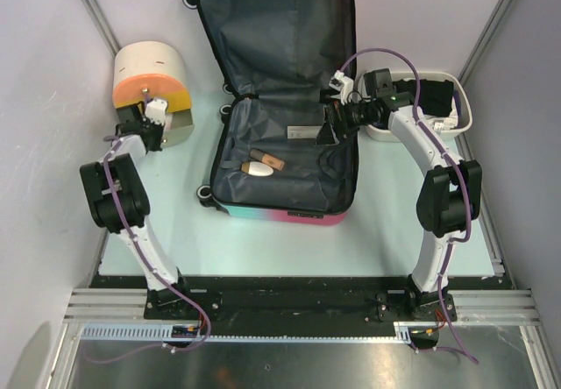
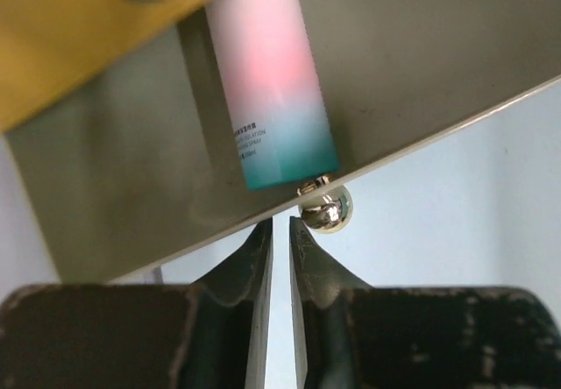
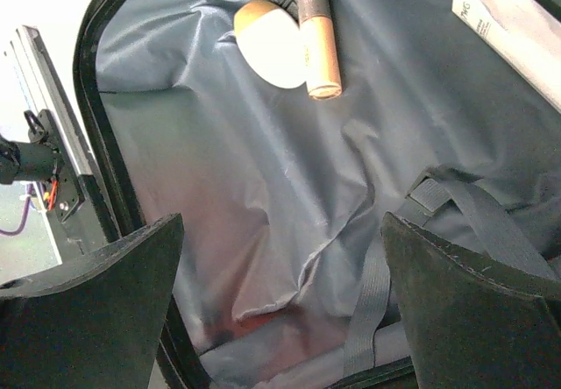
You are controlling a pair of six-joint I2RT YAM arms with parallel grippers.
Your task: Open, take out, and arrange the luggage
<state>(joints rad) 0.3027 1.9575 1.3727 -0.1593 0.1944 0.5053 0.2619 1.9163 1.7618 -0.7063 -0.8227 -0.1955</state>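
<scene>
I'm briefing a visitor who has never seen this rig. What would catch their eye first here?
The luggage lies wide open mid-table, dark lining up, with a tan tube and white oval inside; the open right gripper hangs over it. At the left, the left gripper faces a cream-and-orange drawer box where a pink-to-teal tube lies.

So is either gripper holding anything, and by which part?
Nothing. The left gripper is nearly closed on air beside the knob; the right gripper is open over the luggage.
</scene>
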